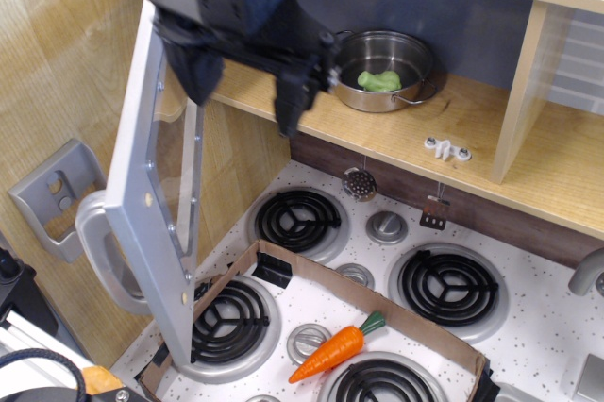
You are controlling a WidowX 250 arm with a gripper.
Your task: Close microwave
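Note:
The microwave is a light-wood compartment (pixel 415 133) with its silver-grey door (pixel 156 194) swung wide open to the left; the door's chunky grey handle (pixel 94 246) sticks out at its lower left. Inside sits a steel pot (pixel 382 58) with something green in it. My gripper (pixel 241 95) is open and empty, fingers pointing down, at the compartment's left end. Its left finger (pixel 195 76) is right at the door's inner face near the top; I cannot tell if it touches.
A toy stove top (pixel 528 345) with black coil burners (pixel 297 218) lies below. A carrot (pixel 335 347) lies inside a cardboard frame (pixel 415 322). A grey wall holder (pixel 52 194) hangs at left. A wooden divider (pixel 524 91) bounds the compartment on the right.

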